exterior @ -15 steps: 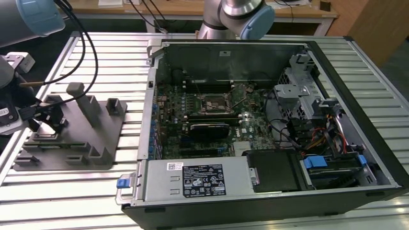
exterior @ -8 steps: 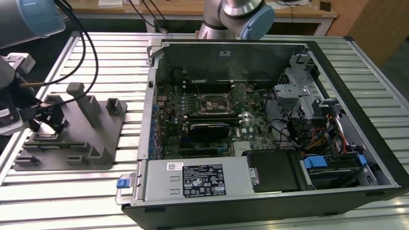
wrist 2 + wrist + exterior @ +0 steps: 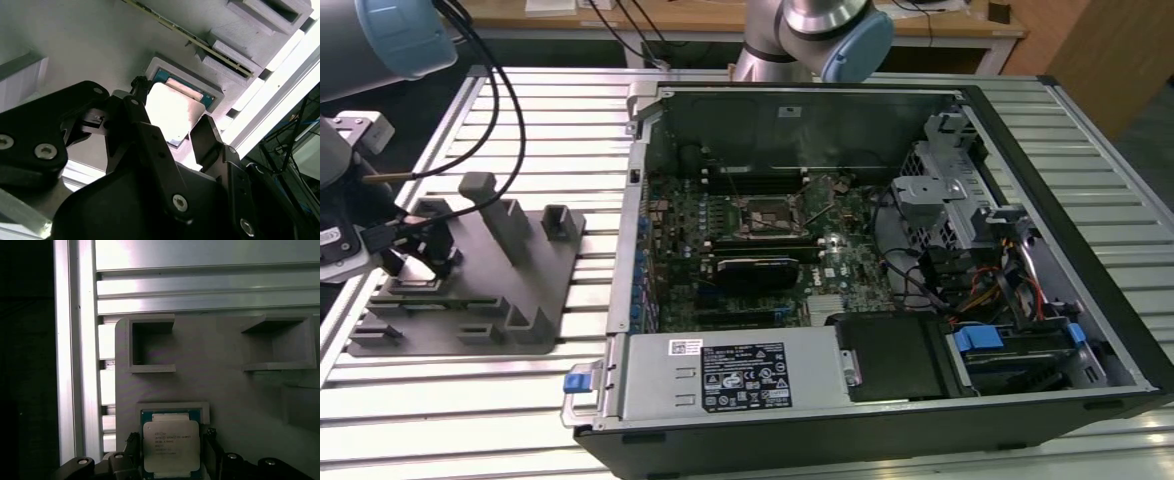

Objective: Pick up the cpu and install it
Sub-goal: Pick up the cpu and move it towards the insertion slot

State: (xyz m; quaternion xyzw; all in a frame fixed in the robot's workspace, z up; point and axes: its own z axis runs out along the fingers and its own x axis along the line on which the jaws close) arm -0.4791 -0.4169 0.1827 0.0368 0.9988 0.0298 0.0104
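The cpu (image 3: 171, 444), a silvery square with a thin green rim, lies in a shallow framed pocket of the grey holder block (image 3: 225, 390). My gripper (image 3: 171, 437) straddles it, with one black finger against each of two opposite edges. In the second wrist view the same fingers (image 3: 141, 97) flank the bright cpu (image 3: 172, 112) at the pocket. In the exterior view my gripper (image 3: 423, 265) hangs low over the holder block (image 3: 520, 290) at that view's left. The dark motherboard socket (image 3: 765, 215) lies inside the open computer case.
The open computer case (image 3: 1067, 300) stands on the slatted metal table (image 3: 454, 400), to the right of the holder in the exterior view. Upright grey posts (image 3: 500, 225) rise from the holder close beside my gripper. Cables (image 3: 487, 90) hang from the arm above.
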